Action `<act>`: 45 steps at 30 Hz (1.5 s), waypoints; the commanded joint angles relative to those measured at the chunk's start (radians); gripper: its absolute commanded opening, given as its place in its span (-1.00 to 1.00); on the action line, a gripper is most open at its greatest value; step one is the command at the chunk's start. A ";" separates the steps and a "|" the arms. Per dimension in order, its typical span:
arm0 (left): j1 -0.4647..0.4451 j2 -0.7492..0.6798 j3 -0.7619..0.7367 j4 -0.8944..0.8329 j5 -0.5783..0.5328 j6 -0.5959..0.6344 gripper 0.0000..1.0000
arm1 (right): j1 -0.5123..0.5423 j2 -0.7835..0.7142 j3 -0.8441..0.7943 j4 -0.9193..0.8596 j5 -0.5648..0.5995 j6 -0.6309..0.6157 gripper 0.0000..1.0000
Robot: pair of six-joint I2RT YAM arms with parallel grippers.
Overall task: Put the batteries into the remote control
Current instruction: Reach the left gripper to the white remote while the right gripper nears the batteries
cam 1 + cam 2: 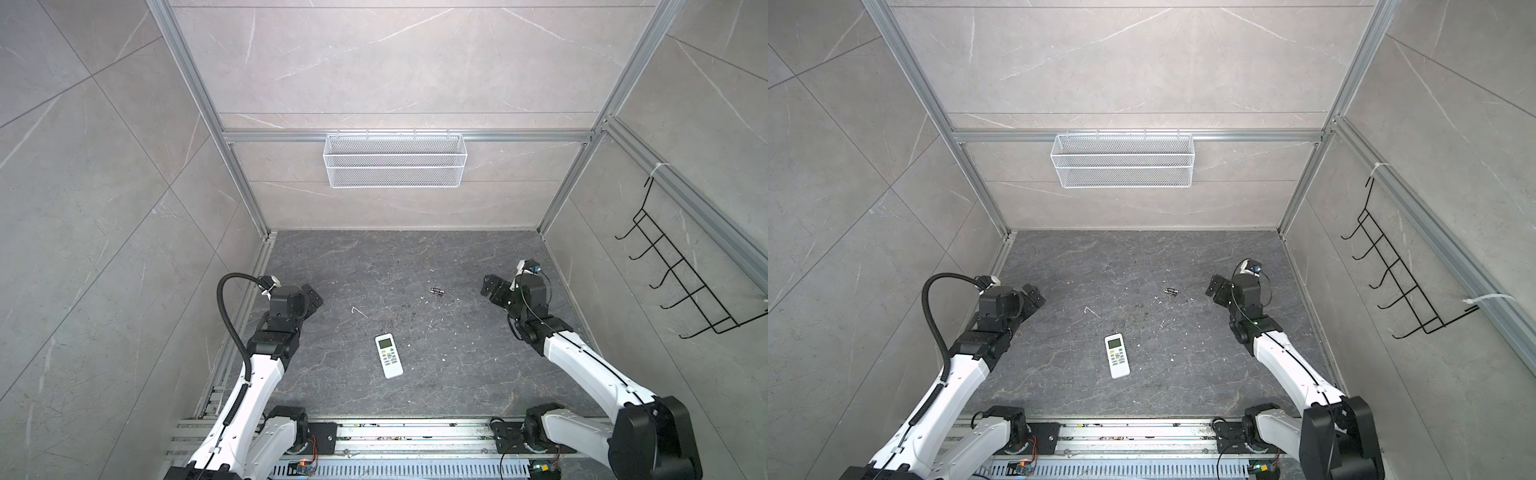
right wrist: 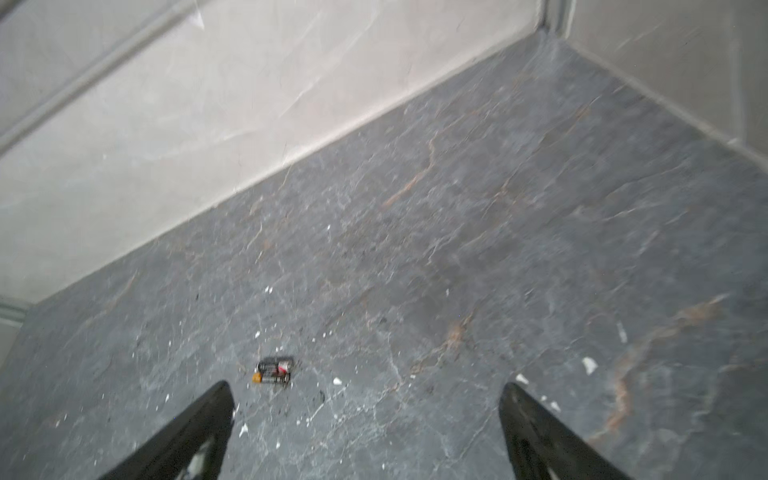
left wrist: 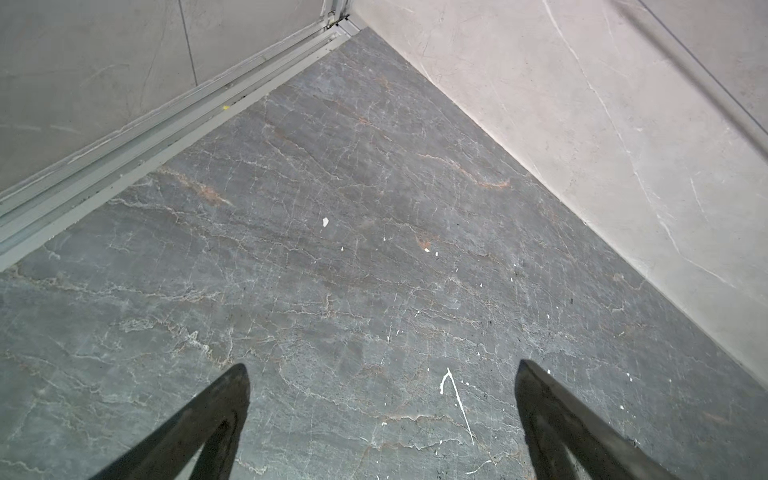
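Note:
The white remote control (image 1: 389, 355) (image 1: 1117, 355) lies face up on the dark stone table, screen end away from me, near the middle front. Two small dark batteries (image 1: 436, 291) (image 1: 1170, 291) (image 2: 273, 371) lie side by side farther back, right of centre. My left gripper (image 1: 312, 297) (image 1: 1034, 296) (image 3: 382, 370) hovers open at the left, over bare stone, with nothing between its fingers. My right gripper (image 1: 489, 286) (image 1: 1213, 287) (image 2: 368, 388) hovers open at the right, a short way from the batteries, which lie just beyond one fingertip (image 2: 222, 395).
A white mesh basket (image 1: 395, 160) (image 1: 1122, 160) hangs on the back wall. A black wire hook rack (image 1: 681, 274) (image 1: 1399, 270) hangs on the right wall. Aluminium rails (image 3: 124, 149) edge the table at the left. Small white flecks dot the stone.

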 commanded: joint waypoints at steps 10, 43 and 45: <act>-0.156 0.071 -0.021 -0.086 0.185 -0.068 0.74 | 0.175 0.039 -0.231 0.275 -0.148 -0.030 0.98; -0.708 0.822 0.474 -0.441 0.106 -0.376 0.79 | 0.187 0.084 -0.225 0.318 -0.175 -0.022 0.98; -0.708 0.837 0.473 -0.437 0.109 -0.382 0.79 | 0.188 0.099 -0.220 0.325 -0.182 -0.016 0.98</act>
